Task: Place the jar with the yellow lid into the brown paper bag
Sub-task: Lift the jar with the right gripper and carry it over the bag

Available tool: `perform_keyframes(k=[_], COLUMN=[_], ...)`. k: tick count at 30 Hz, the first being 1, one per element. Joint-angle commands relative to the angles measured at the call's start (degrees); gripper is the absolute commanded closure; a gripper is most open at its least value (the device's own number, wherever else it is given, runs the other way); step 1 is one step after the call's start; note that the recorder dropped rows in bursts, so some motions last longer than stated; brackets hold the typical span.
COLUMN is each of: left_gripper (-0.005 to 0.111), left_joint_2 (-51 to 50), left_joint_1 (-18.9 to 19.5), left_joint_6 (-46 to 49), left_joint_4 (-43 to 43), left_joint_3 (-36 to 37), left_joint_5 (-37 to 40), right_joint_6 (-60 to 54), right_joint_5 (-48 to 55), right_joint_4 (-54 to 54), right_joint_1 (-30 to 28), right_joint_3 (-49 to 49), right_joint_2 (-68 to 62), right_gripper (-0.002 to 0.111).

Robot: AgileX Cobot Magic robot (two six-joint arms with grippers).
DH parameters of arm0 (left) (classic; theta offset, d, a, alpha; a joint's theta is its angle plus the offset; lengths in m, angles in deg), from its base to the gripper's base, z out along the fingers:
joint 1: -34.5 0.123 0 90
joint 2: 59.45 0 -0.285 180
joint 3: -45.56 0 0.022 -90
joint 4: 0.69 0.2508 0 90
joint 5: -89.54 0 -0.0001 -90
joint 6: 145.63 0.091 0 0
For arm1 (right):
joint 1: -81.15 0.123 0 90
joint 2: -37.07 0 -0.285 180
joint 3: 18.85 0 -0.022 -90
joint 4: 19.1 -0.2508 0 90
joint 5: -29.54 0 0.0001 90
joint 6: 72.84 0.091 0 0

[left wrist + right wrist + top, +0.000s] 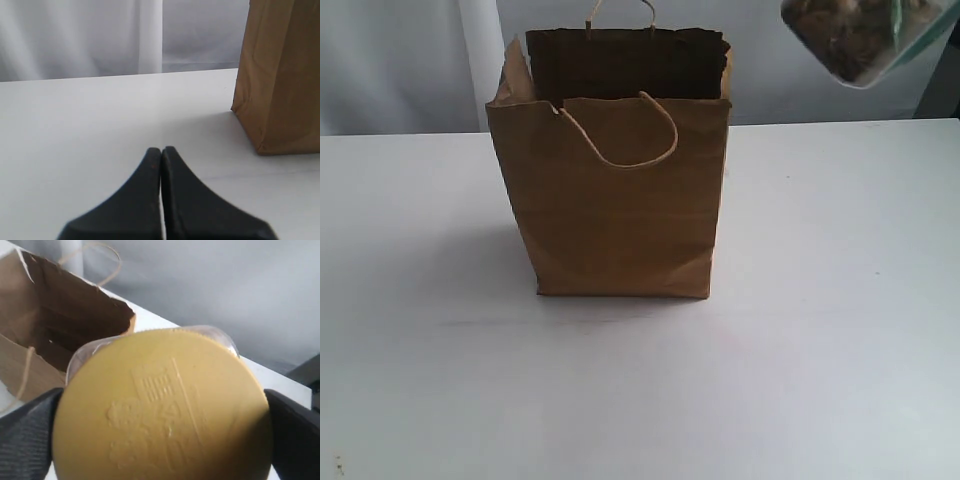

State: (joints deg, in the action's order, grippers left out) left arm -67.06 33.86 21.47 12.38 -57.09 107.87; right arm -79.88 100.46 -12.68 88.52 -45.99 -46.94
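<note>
The brown paper bag [615,215] stands upright on the white table, its mouth open and dark inside. The yellow-lidded jar [860,40] hangs in the air at the upper right of the exterior view, above and to the right of the bag, showing its clear bottom and brown nuts. In the right wrist view its mustard lid [162,407] fills the picture, with my right gripper [162,432] shut on it, black fingers [27,437] on both sides. The bag's mouth [60,320] lies beyond the jar. My left gripper [161,150] is shut and empty, low over the table beside the bag [280,75].
The white table [820,300] stretches all round the bag. A pale curtain backdrop [400,60] hangs behind it. The bag's loop handles [630,140] hang at its front and stick up at its back.
</note>
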Motion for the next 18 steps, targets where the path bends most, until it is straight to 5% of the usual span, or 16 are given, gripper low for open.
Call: perform_keyframes(k=[1, 18], left_gripper=[0.106, 0.106], left_joint_2=[-0.2, -0.2], left_joint_1=[-0.3, -0.3], left_joint_6=[-0.2, -0.2], left_joint_4=[-0.2, -0.2], left_joint_3=[-0.1, -0.1], left_joint_5=[-0.5, -0.5], right_joint_6=[1.0, 1.9], right_joint_5=[-2.7, -25.2], right_joint_4=[-8.6, -24.0], right_joint_1=[0.1, 3.4], right_joint_3=[-4.9, -9.8], right_joint_2=[-1.5, -15.9], right_gripper=[0.108, 0.108])
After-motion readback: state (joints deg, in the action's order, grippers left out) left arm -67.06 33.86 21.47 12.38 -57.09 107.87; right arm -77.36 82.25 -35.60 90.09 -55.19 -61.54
